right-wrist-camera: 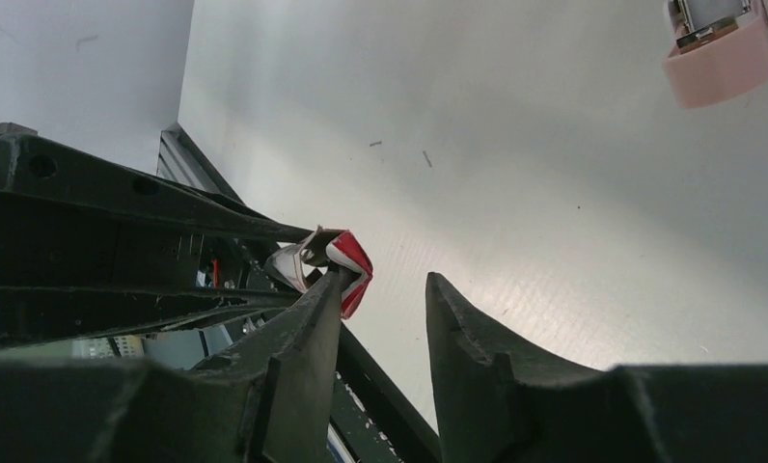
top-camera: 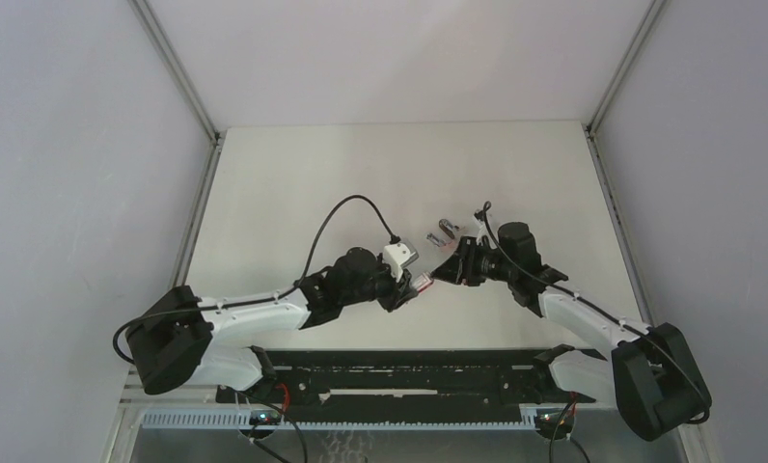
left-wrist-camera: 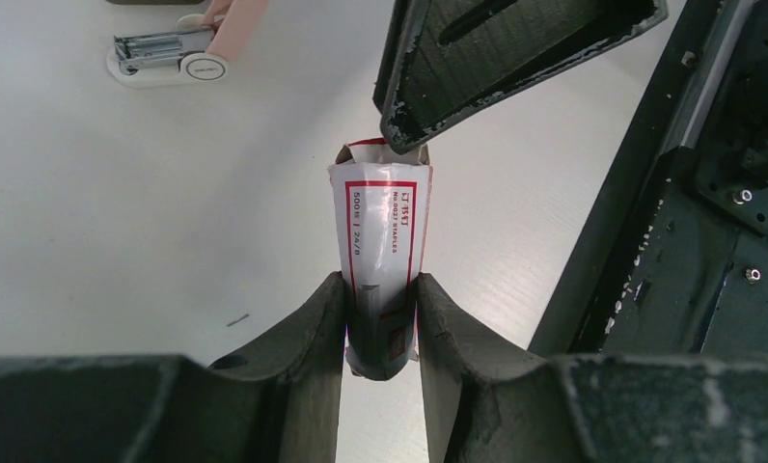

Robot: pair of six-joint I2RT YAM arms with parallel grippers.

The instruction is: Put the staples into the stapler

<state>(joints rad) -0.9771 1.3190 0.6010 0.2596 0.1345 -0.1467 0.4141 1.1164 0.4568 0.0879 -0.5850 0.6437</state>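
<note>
Left claw [left-wrist-camera: 380,282] is clamped on 1 end of the white, red-bordered staples box [left-wrist-camera: 385,207], printed "STAPLES", holding it above the worktop [left-wrist-camera: 120,212]. Right claw [right-wrist-camera: 385,278] stands parted at the box's far flap, touching it. Beyond the box lies the pink-and-white stapler [left-wrist-camera: 173,53], opened.

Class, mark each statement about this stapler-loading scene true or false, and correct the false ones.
1. The left gripper clamps the staple box. True.
2. The right gripper holds the stapler. False: the stapler lies on the table, apart from both grippers.
3. The stapler lies open, its metal channel showing. True.
4. The staple box has a blue label. False: the label is red on white.
5. The right gripper's jaws are pressed shut. False: they stand apart, with one finger at the box's far end.
</note>
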